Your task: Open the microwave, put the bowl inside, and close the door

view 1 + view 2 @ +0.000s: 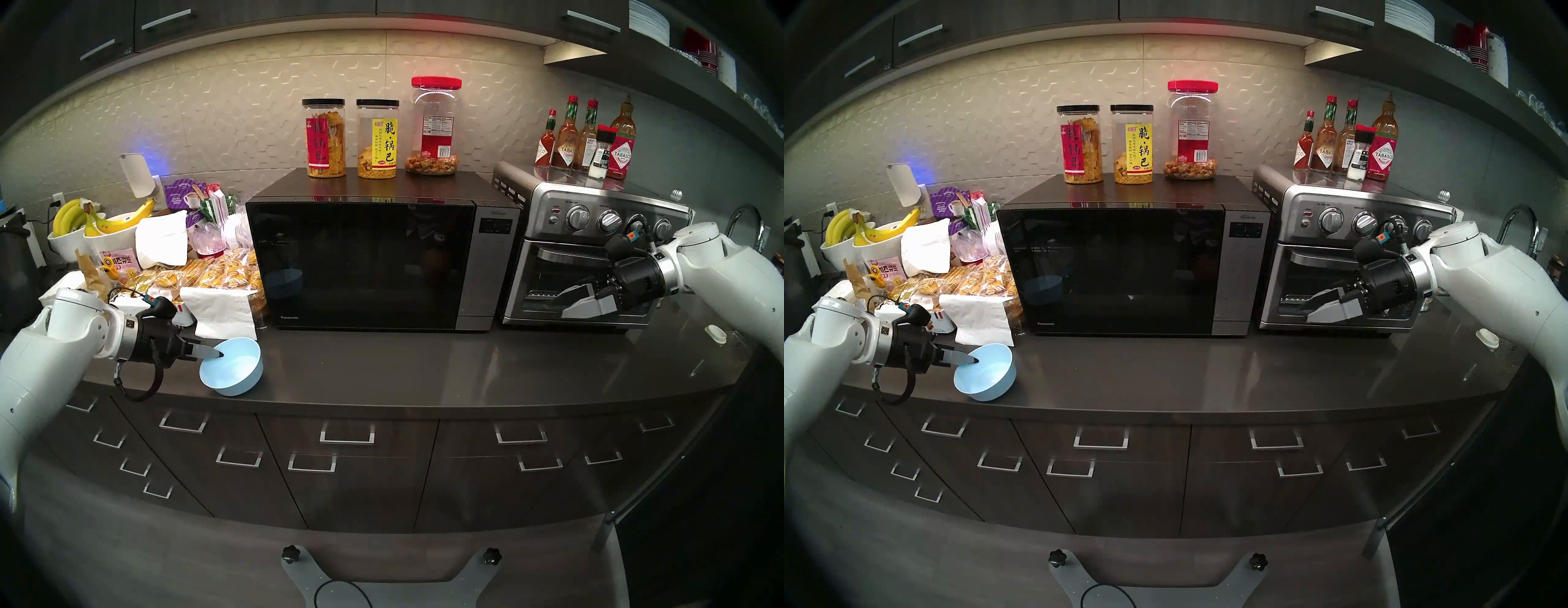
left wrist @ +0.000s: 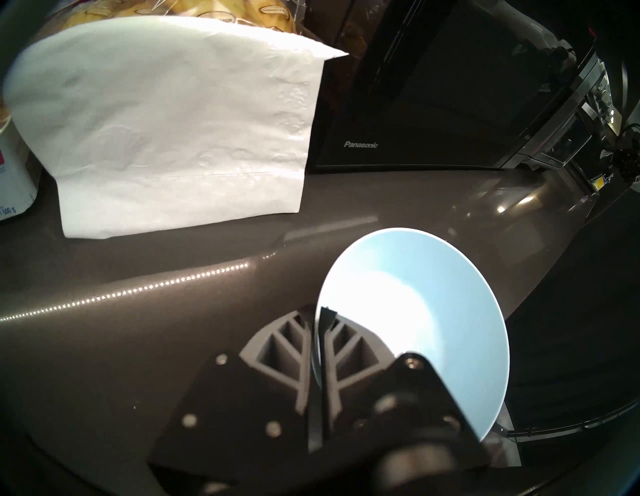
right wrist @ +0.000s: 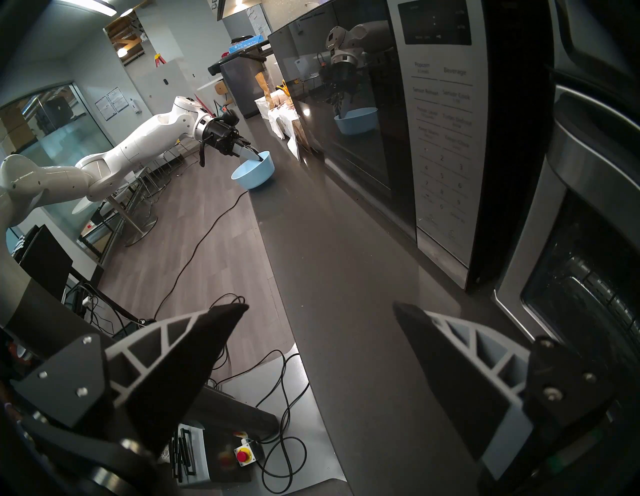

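While the door [image 1: 360, 263] of the microwave [image 1: 382, 254] fills the middle of the head stereo left frame, flush and shut, the bowl [image 1: 232, 367] sits at lower left on the dark table [image 1: 424, 365], tipped with its opening toward the left hand [image 1: 218, 353]. That hand has its fingers pinched on the bowl's near rim, 1 finger lying inside the bowl. At right, the right hand [image 1: 532, 297] hangs in front of the toaster oven [image 1: 594, 254], holding nothing. 3 jars [image 1: 384, 138] stand on top of the microwave.

From the head stereo right view the layout is the same: bowl [image 1: 985, 373] at lower left, tilted on the table [image 1: 1208, 373], left hand [image 1: 973, 361] clamped on its rim, microwave [image 1: 1132, 267] in the center with the door [image 1: 1110, 271] closed, right hand [image 1: 1308, 303] before the toaster oven [image 1: 1348, 263].

Seen from the left wrist, the left hand [image 2: 320, 311] at bottom center has 2 fingers nearly together with the bowl [image 2: 433, 311] wall between them. A white napkin [image 2: 173, 138] fills the upper left; the door [image 2: 433, 104] with Panasonic lettering is at upper right.

Across the right wrist frame, the right hand [image 3: 322, 308] shows its fingers spread wide at the bottom corners, empty. The bowl [image 3: 254, 171] and left hand [image 3: 258, 157] are small at upper center-left; the microwave [image 3: 433, 138] control panel is at upper right.
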You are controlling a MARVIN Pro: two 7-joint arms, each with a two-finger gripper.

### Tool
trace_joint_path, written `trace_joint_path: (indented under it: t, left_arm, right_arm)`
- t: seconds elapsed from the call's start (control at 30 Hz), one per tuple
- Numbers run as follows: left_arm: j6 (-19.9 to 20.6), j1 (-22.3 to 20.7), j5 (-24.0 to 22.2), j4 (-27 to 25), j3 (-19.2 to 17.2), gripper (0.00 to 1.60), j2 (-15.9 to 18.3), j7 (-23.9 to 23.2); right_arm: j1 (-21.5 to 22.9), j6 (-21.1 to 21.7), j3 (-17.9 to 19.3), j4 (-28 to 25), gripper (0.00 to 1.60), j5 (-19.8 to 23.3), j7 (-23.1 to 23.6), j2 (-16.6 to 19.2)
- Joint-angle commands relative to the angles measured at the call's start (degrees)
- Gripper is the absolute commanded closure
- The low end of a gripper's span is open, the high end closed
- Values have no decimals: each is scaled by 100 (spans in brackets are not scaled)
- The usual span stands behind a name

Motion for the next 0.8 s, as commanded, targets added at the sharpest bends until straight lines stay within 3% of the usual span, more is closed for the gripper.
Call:
trace_joint_path:
  t: [0.0,0.43,0.5,0.67,0.73,0.77]
  left_arm:
    - [79,-253,101,53,54,130,100,15]
    - [190,-549,339,225,237,131,32,-31]
    - [197,-581,359,246,244,120,16,-46]
    - [197,-638,399,301,245,43,-27,-83]
    - [196,-646,407,309,248,43,-32,-89]
    - [197,-662,425,325,248,26,-44,-105]
  right_arm:
    - [101,9,87,-1,0,43,-8,-2]
    - [101,8,87,-1,0,42,-7,-3]
    - [101,8,87,-1,0,42,-7,-3]
    - [101,9,87,-1,0,43,-8,-2]
    - [101,9,87,-1,0,43,-8,-2]
    - [100,9,87,-1,0,43,-8,-2]
